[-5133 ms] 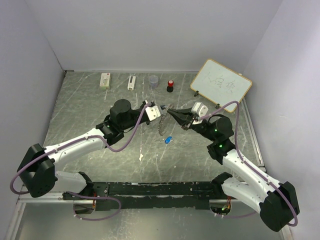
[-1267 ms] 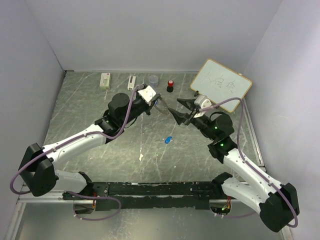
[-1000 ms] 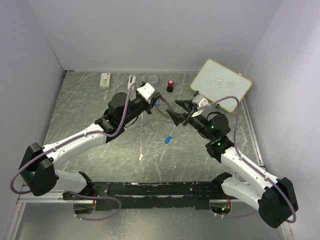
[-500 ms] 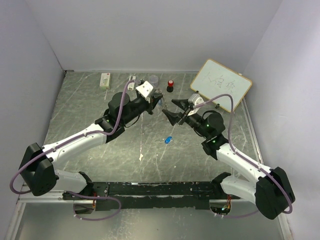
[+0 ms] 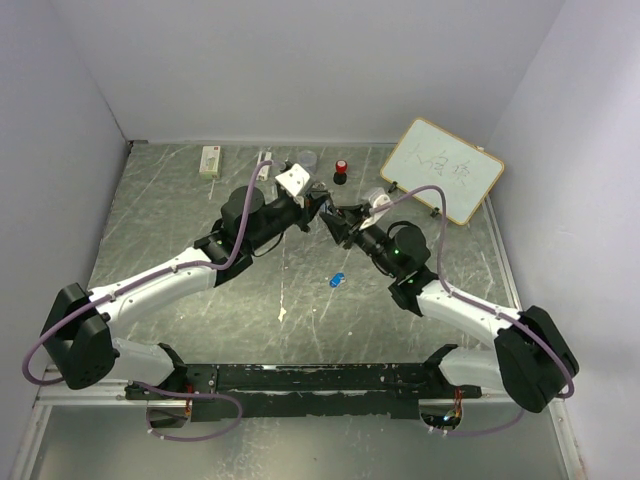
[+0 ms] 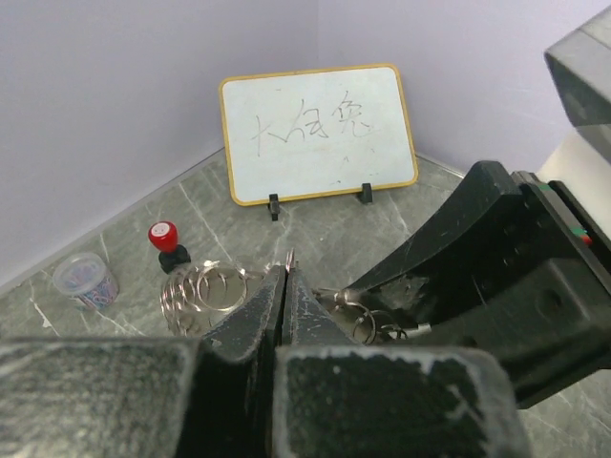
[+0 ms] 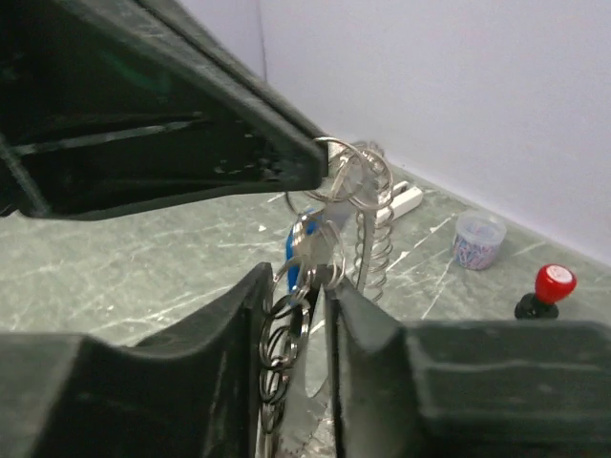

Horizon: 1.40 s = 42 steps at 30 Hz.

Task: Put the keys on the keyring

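Clenching my left fingers [image 6: 256, 320] on the keyring [image 7: 368, 239] above the scratched grey-green table [image 5: 170, 220], lilac walls [image 5: 300, 70] around; my right fingers [image 7: 229, 329] flank its dangling rings, grip unclear. One blue key [image 5: 336, 280] lies nearer.

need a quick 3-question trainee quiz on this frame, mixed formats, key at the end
1. True or false: a blue key lies loose on the table, nearer the arm bases than both claws.
2. What does the left claw pinch? A) the keyring B) the red knob C) the clear cup
3. Fill in: the whiteboard stands at the table's far ____ corner (robot's own side).

Key: 1 true; 2 A; 3 right.
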{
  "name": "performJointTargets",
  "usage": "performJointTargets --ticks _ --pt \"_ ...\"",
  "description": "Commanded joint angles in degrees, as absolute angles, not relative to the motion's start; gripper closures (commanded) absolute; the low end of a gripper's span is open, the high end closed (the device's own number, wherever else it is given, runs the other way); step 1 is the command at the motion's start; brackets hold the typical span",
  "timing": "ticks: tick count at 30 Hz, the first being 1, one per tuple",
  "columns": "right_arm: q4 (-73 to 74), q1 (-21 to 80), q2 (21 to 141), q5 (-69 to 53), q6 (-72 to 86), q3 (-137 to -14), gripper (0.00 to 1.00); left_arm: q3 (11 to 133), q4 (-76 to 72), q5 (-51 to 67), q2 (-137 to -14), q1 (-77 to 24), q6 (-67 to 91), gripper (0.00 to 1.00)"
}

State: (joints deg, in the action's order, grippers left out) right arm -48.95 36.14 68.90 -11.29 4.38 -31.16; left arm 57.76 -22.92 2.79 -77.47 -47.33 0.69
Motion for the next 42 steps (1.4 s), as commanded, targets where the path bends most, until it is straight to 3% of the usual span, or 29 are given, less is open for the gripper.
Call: performJointTargets --ticks 1,9,21,28,42 --pt "-53.31 36.5 68.93 -3.67 2.37 -30.73 0.88 60.88 -25.98 3.31 -77.04 -47.73 1.71 0.93" --pt "-43.55 36.53 64.79 -1.09 -8.9 -32.56 1.0 64.39 -18.38 1.49 -77.27 -47.8 -0.27 0.93" --pt "-29.29 36.56 59.83 -3.15 -24.77 -35.99 1.0 76.84 1.59 3.61 -83.75 -47.73 -4.41 0.93" --pt "-22.92 36.56 60.31 -2.25 -27.86 -38.62 1.0 89.92 15.33 6.84 -92.46 -47.73 -12.2 0.93" --pt "-18.78 36.69 59.6 1.16 -29.31 -39.55 1.0 103.21 33.72 4.59 -100.71 -49.73 -23.29 0.93"
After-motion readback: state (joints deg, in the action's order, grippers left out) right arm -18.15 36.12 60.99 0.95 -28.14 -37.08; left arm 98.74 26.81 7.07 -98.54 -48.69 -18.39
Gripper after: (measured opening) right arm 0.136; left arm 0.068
